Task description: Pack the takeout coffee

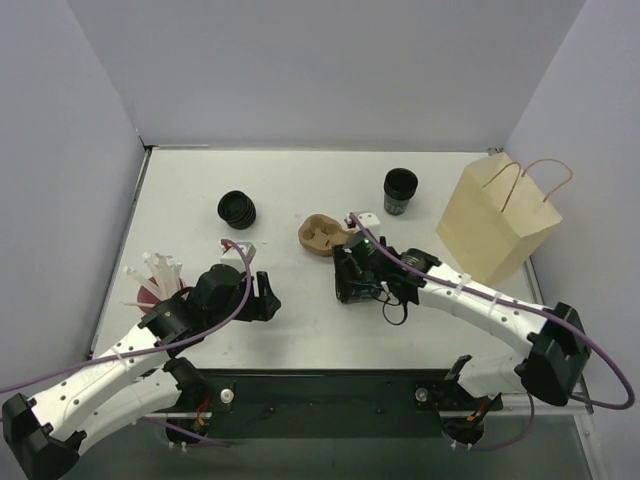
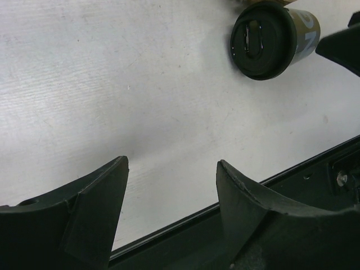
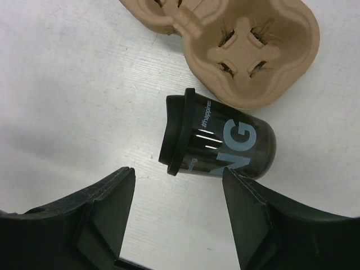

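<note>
The takeout coffee (image 3: 216, 143), a small black cup with a black lid and pale lettering, lies on its side on the white table. It rests right beside the brown pulp carrier (image 3: 247, 50), and none of it is in a well. My right gripper (image 3: 179, 175) is open just short of the cup, holding nothing. In the left wrist view the takeout coffee (image 2: 270, 36) shows lid-first, far beyond my open, empty left gripper (image 2: 171, 163). From above, the right gripper (image 1: 348, 268) hides the cup next to the carrier (image 1: 322, 235). The left gripper (image 1: 264, 298) sits to its left.
A stack of black lids (image 1: 237, 208) and a stack of lidless black cups (image 1: 400, 190) stand further back. A tan paper bag (image 1: 500, 220) with handles stands at the right. White stirrers in a red holder (image 1: 155, 278) stand at the left. The table's near edge (image 2: 185, 216) lies under the left fingers.
</note>
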`<action>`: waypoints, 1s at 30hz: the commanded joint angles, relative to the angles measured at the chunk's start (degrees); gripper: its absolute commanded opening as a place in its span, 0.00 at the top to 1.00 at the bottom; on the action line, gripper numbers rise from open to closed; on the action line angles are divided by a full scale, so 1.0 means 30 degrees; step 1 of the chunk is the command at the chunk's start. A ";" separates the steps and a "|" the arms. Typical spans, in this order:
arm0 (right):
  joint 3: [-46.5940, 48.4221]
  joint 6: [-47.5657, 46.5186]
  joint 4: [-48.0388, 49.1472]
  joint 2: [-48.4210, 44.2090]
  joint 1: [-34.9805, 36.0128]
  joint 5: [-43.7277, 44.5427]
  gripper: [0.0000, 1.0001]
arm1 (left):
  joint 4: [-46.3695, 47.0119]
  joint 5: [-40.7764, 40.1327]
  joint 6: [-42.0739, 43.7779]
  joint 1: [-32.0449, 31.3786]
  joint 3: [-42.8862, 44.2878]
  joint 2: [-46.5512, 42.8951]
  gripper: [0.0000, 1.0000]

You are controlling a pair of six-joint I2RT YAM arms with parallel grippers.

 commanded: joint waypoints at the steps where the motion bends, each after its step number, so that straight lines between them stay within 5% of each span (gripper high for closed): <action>1: 0.2468 -0.0018 -0.1922 0.2610 0.0544 0.2650 0.35 | -0.0005 -0.0395 0.0262 -0.0288 -0.0240 -0.1067 0.27; 18: 0.5050 0.0509 -0.3565 0.7945 0.1042 0.3236 0.40 | -0.0154 -0.1306 0.0320 -0.0787 -0.0092 -0.1595 0.26; 25: 0.4992 0.0918 -0.4181 0.7978 0.1071 0.3851 0.61 | -0.0329 -0.1569 0.0319 -0.0758 -0.0063 -0.1916 0.26; 30: 0.4407 0.0948 -0.4181 0.7303 0.1072 0.3939 0.67 | -0.0330 -0.1628 0.0203 -0.0758 -0.0034 -0.2210 0.26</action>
